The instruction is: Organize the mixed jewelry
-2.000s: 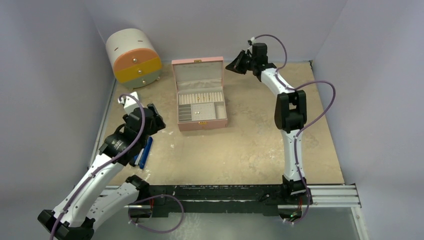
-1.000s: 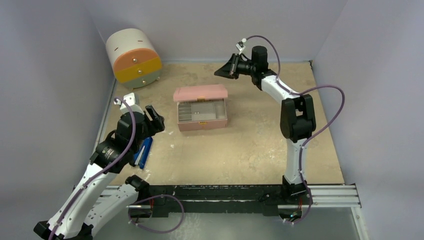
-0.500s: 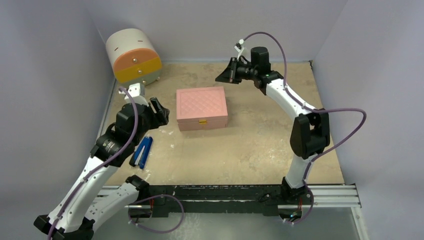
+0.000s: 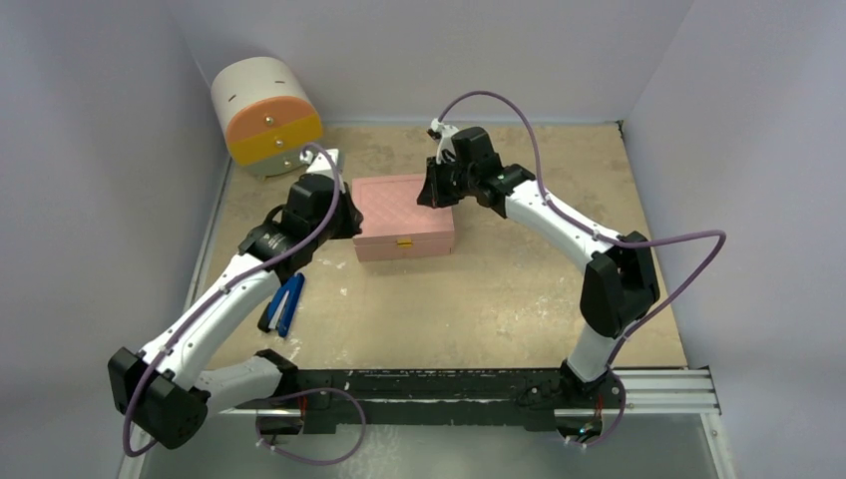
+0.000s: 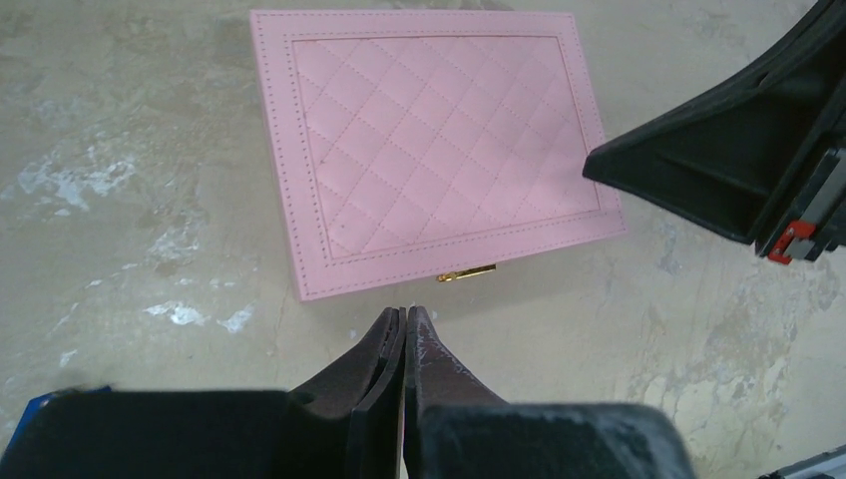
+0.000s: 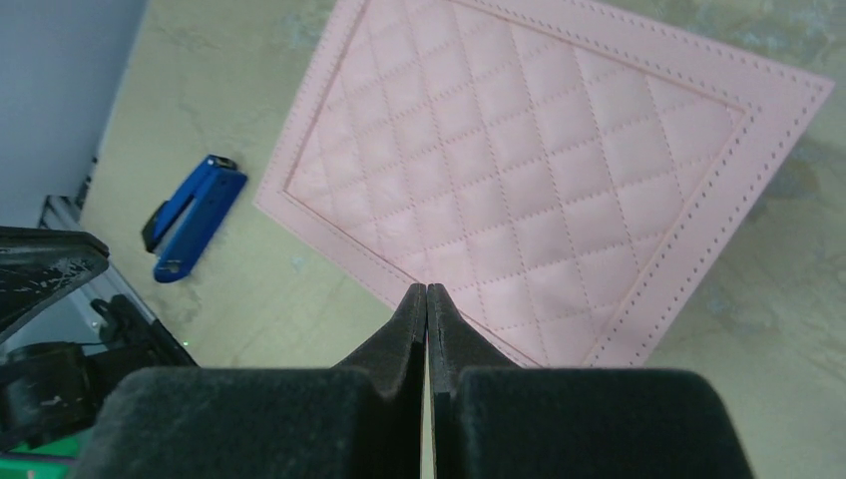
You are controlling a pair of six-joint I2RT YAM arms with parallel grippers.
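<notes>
The pink quilted box point(image 4: 404, 215) lies closed on the table, its gold clasp point(image 5: 466, 272) facing the near side. The mixed jewelry is hidden from every view. My left gripper point(image 4: 347, 218) hangs at the box's left side. In the left wrist view its tips point(image 5: 406, 311) are shut with nothing between them, just short of the box point(image 5: 429, 140). My right gripper point(image 4: 432, 192) hovers over the far right part of the lid. In the right wrist view its tips point(image 6: 426, 289) are shut and empty above the quilted lid point(image 6: 539, 170).
A round white cabinet point(image 4: 267, 115) with orange and yellow drawers stands at the back left. A blue-handled tool point(image 4: 284, 304) lies on the table left of the box and shows in the right wrist view point(image 6: 190, 215). Grey walls close in the table's left, back and right.
The box's lid has come down and the box is now closed. My left gripper swung up to the box's left side and shut. My right gripper moved over the lid.
</notes>
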